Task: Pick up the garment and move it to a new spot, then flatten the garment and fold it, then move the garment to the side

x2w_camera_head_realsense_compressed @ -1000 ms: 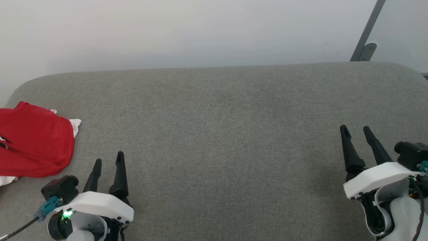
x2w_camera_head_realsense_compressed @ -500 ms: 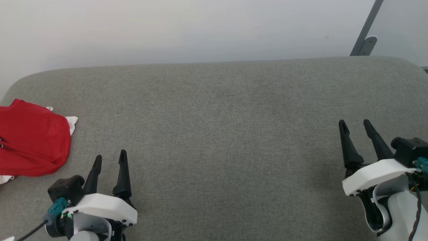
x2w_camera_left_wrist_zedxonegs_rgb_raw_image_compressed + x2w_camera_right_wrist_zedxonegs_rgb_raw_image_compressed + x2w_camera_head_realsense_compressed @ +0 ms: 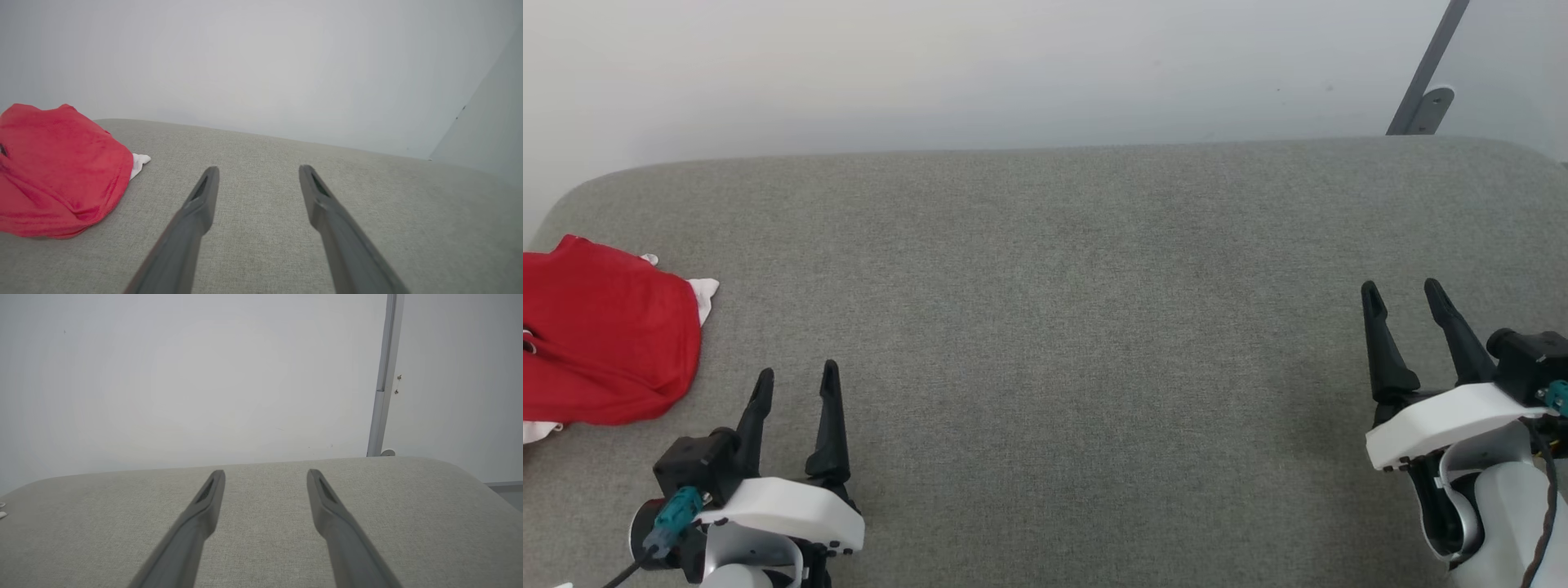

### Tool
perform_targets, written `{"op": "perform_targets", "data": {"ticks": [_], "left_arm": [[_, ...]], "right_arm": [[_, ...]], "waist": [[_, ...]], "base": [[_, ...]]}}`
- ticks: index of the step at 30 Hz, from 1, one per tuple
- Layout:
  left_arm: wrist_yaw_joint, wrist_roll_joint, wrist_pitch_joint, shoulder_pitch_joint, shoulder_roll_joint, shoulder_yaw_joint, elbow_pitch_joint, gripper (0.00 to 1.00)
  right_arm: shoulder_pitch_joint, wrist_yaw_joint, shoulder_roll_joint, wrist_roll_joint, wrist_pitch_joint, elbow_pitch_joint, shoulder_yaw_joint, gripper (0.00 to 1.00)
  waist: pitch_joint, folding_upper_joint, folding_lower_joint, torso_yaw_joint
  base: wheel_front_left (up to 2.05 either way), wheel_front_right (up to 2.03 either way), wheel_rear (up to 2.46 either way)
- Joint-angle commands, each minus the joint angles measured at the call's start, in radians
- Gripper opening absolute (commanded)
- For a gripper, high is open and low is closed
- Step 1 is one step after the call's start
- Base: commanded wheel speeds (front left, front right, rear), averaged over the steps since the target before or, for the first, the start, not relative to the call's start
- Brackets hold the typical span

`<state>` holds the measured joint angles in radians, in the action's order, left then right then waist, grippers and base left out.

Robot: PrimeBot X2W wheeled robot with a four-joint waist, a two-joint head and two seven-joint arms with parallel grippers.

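The garment point(image 3: 605, 335) lies bunched in a red heap at the far left of the grey cushion point(image 3: 1054, 327), with white bits poking out at its back and front edges. It has kept its shape since a second ago; only the camera has shifted slightly. The left gripper point(image 3: 797, 373) stands near it, not touching, fingers spread and empty. The right gripper point(image 3: 1402, 287) is well apart, also spread and empty. The left wrist view shows the heap's rumpled folds point(image 3: 57, 179); the right wrist view shows a grey post point(image 3: 382, 375) on the wall.
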<state>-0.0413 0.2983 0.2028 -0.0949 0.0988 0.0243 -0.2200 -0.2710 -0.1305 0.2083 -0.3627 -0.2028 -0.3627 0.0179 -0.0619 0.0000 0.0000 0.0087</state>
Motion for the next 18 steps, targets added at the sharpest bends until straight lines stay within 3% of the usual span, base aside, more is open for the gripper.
{"op": "perform_targets", "data": {"ticks": [1, 18], "left_arm": [[-0.007, -0.032, 0.011, 0.009, -0.002, -0.007, 0.005, 1.0], [-0.045, -0.149, 0.043, 0.0, -0.025, -0.026, -0.011, 1.0]], "right_arm": [[0.003, 0.0, 0.005, 0.026, -0.013, 0.005, -0.003, 1.0], [0.025, 0.0, 0.01, 0.096, -0.043, 0.003, -0.039, 1.0]], "waist": [[0.001, 0.0, 0.0, 0.0], [0.004, 0.0, 0.0, 0.04]], "base": [[0.0, 0.0, 0.0], [0.0, 0.0, 0.0]]}}
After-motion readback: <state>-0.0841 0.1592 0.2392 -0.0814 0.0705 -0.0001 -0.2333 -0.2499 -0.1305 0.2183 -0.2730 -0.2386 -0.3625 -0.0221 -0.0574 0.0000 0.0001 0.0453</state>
